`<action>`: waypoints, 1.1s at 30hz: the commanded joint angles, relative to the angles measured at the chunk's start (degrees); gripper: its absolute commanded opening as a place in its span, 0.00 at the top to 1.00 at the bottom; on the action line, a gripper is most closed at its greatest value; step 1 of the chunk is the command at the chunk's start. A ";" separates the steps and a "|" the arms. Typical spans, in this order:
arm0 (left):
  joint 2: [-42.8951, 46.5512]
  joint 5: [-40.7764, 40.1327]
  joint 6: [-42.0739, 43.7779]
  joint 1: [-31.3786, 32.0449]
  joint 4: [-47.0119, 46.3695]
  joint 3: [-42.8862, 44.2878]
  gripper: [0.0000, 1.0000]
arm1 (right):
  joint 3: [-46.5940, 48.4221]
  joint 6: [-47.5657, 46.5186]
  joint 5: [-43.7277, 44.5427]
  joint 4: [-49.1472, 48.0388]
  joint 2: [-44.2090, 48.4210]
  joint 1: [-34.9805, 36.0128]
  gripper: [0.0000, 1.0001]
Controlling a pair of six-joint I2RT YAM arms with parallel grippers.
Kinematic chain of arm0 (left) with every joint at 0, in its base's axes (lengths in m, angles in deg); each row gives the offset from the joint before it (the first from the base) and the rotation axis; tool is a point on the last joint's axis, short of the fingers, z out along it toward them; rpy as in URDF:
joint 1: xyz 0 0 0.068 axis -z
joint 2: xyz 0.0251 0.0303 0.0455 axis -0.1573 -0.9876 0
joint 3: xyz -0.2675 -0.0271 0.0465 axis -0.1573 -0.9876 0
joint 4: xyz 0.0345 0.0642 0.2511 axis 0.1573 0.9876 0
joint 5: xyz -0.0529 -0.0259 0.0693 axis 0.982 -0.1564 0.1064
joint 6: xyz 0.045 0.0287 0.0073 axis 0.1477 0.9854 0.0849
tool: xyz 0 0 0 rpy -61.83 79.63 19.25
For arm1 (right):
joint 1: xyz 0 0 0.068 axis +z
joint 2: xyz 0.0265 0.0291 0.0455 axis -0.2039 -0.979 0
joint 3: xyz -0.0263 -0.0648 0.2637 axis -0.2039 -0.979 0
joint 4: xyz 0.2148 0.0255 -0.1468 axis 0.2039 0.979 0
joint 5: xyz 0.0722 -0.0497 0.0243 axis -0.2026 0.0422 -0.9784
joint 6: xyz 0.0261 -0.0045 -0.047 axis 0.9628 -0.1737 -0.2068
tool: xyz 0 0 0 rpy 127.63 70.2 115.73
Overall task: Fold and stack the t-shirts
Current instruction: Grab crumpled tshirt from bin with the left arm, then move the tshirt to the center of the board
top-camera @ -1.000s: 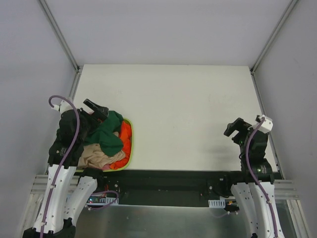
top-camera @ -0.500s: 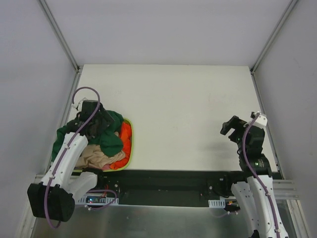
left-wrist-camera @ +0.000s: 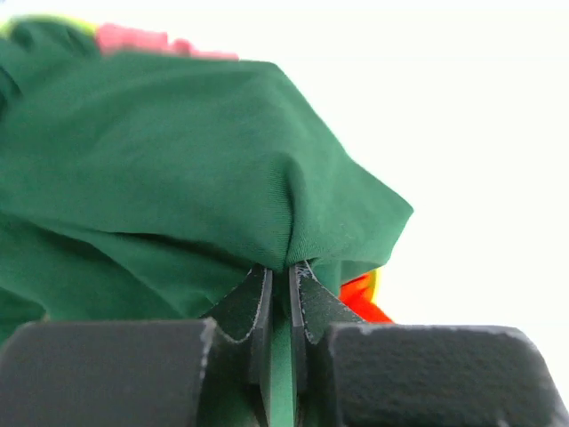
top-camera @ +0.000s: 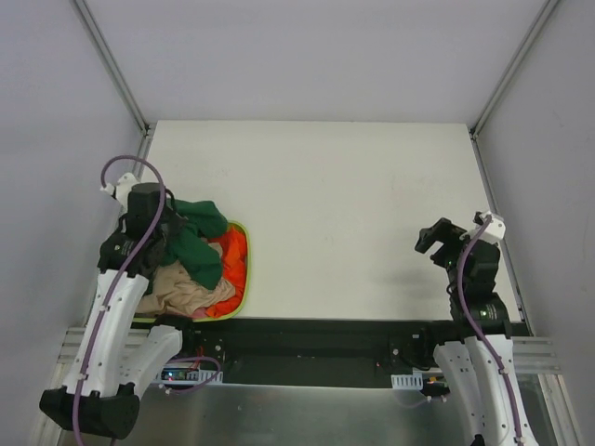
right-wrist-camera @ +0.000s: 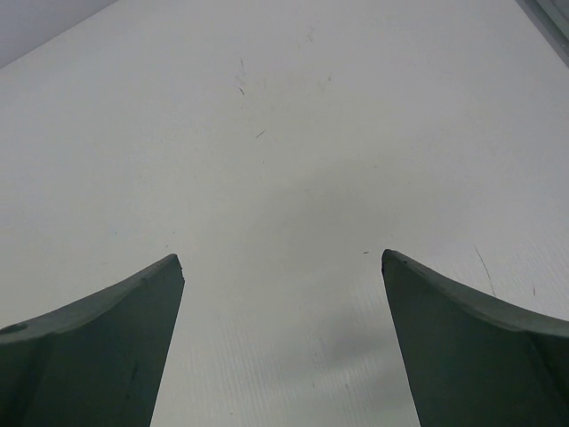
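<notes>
A pile of t-shirts fills the lime-green basket (top-camera: pixel 244 279) at the table's near left. The dark green t-shirt (top-camera: pixel 200 240) lies on top, over an orange one (top-camera: pixel 238 256) and a beige one (top-camera: pixel 177 293). My left gripper (top-camera: pixel 175 234) reaches down into the pile. In the left wrist view it (left-wrist-camera: pixel 289 267) is shut on a pinched fold of the green t-shirt (left-wrist-camera: pixel 178 160), with orange cloth (left-wrist-camera: pixel 360 295) and a pink strip (left-wrist-camera: pixel 133 37) showing behind. My right gripper (top-camera: pixel 429 240) hovers at the right, and it (right-wrist-camera: pixel 283 258) stands open with only bare table between its fingers.
The white table (top-camera: pixel 353 195) stretches from the basket to the right arm. Grey walls and metal rails (top-camera: pixel 116 74) close in the sides and back. A black bar (top-camera: pixel 316 334) runs along the near edge between the arm bases.
My left gripper has come down onto the pile and shut on the green t-shirt, bunching it up. The right arm has barely shifted and stays open.
</notes>
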 commanded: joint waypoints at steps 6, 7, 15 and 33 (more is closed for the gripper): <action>1.72 -1.09 9.62 0.14 -2.34 24.19 1.00 | 0.92 0.99 3.14 -0.82 3.69 -0.16 0.04; 0.75 1.45 11.02 0.14 -2.70 27.00 1.00 | 1.09 1.34 3.58 -0.64 3.95 -0.25 0.04; -12.86 26.92 17.01 0.14 -8.04 48.37 1.00 | 1.80 2.05 5.87 1.56 6.50 -0.25 0.04; -43.36 47.70 15.34 25.61 -21.60 78.70 1.00 | -0.22 2.05 7.37 2.00 12.92 -0.25 0.04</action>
